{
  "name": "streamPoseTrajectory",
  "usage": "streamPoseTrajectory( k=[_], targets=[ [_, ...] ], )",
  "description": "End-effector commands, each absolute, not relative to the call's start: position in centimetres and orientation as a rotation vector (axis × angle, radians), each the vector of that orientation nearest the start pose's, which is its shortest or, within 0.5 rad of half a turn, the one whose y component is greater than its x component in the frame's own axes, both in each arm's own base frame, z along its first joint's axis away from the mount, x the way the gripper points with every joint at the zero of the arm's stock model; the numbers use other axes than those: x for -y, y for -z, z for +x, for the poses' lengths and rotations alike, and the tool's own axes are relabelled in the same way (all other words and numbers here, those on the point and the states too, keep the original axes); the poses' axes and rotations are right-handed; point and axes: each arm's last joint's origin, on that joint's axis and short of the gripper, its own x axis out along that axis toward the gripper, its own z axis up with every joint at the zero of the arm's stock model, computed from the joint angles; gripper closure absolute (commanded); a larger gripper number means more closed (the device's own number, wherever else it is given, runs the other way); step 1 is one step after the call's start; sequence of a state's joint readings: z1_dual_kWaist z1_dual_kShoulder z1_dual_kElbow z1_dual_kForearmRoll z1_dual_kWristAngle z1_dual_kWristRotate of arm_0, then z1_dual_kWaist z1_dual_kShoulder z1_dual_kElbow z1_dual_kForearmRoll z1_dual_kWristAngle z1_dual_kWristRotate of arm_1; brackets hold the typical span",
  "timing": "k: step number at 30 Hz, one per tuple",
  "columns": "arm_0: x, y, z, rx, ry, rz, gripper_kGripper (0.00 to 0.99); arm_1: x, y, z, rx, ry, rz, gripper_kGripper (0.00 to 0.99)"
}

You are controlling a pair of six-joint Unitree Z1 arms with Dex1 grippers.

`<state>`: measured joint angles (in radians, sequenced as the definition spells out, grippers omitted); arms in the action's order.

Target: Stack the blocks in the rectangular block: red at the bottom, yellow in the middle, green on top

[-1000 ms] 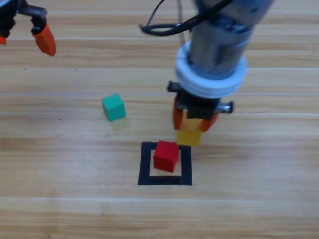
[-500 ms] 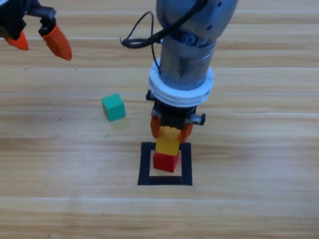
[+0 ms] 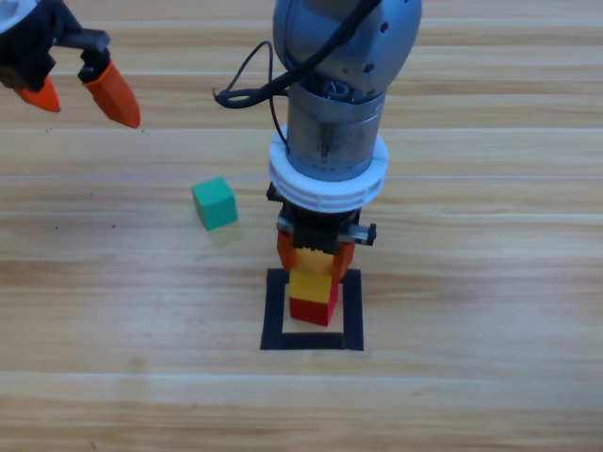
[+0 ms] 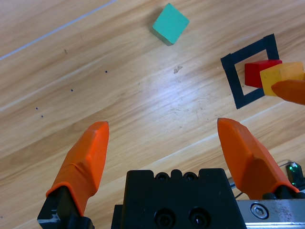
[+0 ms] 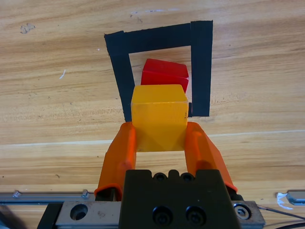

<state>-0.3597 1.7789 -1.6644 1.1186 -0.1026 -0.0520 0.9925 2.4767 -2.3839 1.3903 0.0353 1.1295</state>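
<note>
The black tape square [image 3: 313, 312] lies on the wooden table [image 3: 490, 282] and serves as the landmark here. Inside it sits the red cube [image 3: 314, 311], resting on the bare wood within the outline and set toward the far side of the square in the high view.

The right gripper [image 3: 315, 256] comes down from above over the far edge of the square, and its two orange jaws are closed on the yellow cube [image 3: 313, 285], one jaw on each side. In the right wrist view the yellow cube [image 5: 159, 117] is clamped squarely between the jaws, with the red cube [image 5: 165, 75] showing just beyond it inside the tape square [image 5: 201, 67]. From above, the yellow cube covers most of the red one; whether the two touch cannot be told.

The green cube [image 3: 215, 203] rests on the table outside the square, up and to the left of it, well apart from the outline and turned a little askew to it.

The left gripper [image 3: 77, 89] hangs far up and to the left of the square, beyond the green cube, with its jaws spread wide and nothing between them. Its wrist view shows the green cube [image 4: 170, 24] on bare wood and the square [image 4: 249, 71] off to one side.
</note>
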Motion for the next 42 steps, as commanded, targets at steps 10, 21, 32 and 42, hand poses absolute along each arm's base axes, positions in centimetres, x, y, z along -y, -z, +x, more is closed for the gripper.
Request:
streamPoseTrajectory(
  k=[10,21,32,42],
  targets=[
    [12.0,-34.1,32.3,-1.29,0.345,0.078,0.021,-43.8,-20.3,27.1,-1.578,0.085,0.098,0.99],
    [12.1,-33.4,32.3,-1.298,0.34,0.076,0.021,-44.0,-19.9,27.1,-1.587,0.088,0.086,0.959],
    [12.1,-32.8,32.4,-1.302,0.337,0.071,0.022,-44.2,-19.6,27.3,-1.589,0.087,0.085,0.0],
    [12.1,-32.8,32.5,-1.282,0.307,0.042,0.022,-44.0,-22.0,27.2,-1.56,0.024,0.093,0.0]
  ],
)
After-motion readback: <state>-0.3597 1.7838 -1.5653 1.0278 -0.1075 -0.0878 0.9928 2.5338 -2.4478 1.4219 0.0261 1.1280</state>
